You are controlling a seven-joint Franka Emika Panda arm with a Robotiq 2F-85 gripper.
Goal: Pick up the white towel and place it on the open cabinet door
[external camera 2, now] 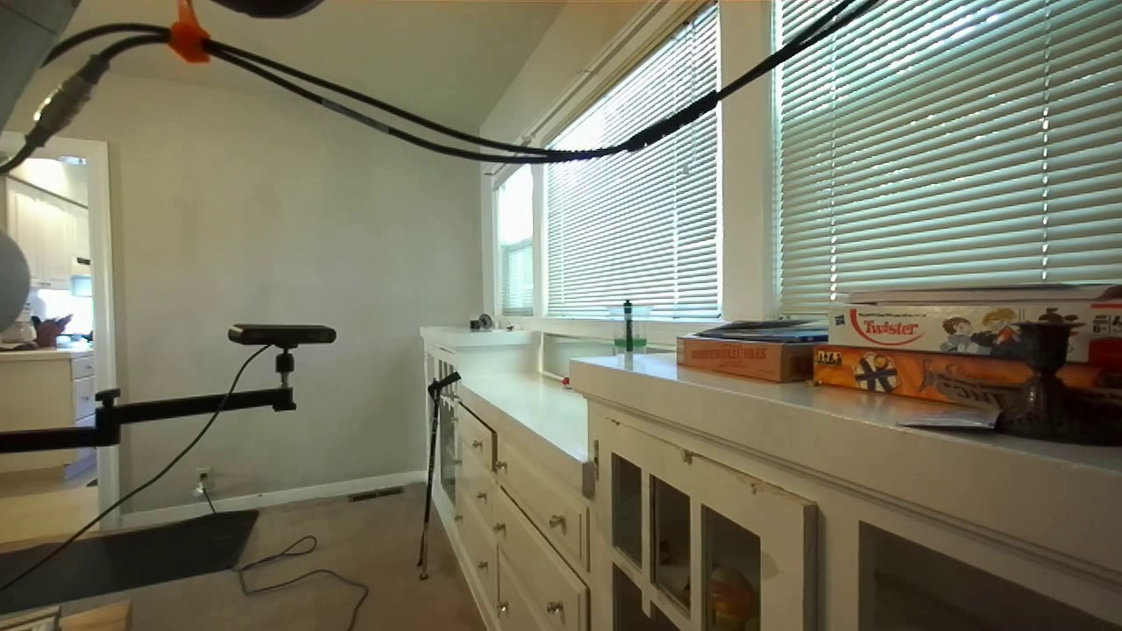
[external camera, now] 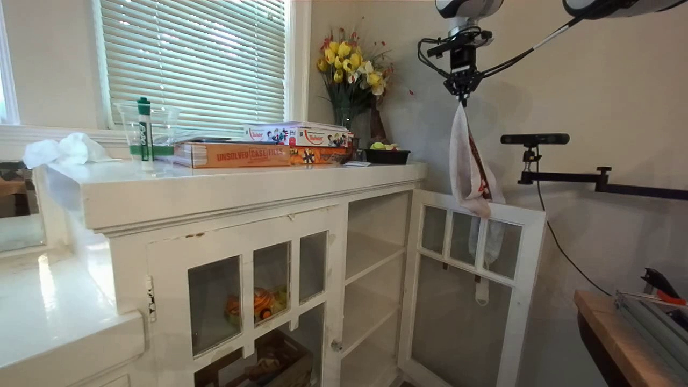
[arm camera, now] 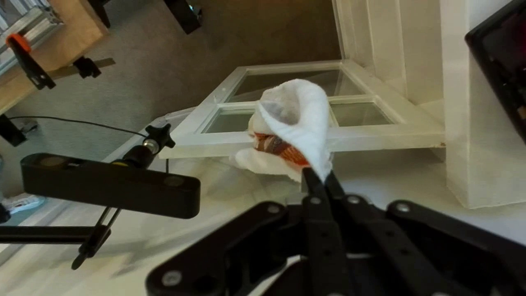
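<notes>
The claw (external camera: pixel 463 100), narrow and holding the upper end of the white towel (external camera: pixel 463 158), stands above the open cabinet door (external camera: pixel 466 269) at right. The towel hangs to the door's top rail (external camera: pixel 517 215) and shows on the rail's near and far sides. At left, printed boxes (external camera: pixel 252 156) rest on the white desk (external camera: pixel 258 189).

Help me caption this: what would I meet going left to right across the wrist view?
Orange-tipped black tool, star-shaped black knob, white towel, dark item cut off by the right edge. The camera, gripper and cabinet door overlap these sideways, so they're omitted.
</notes>
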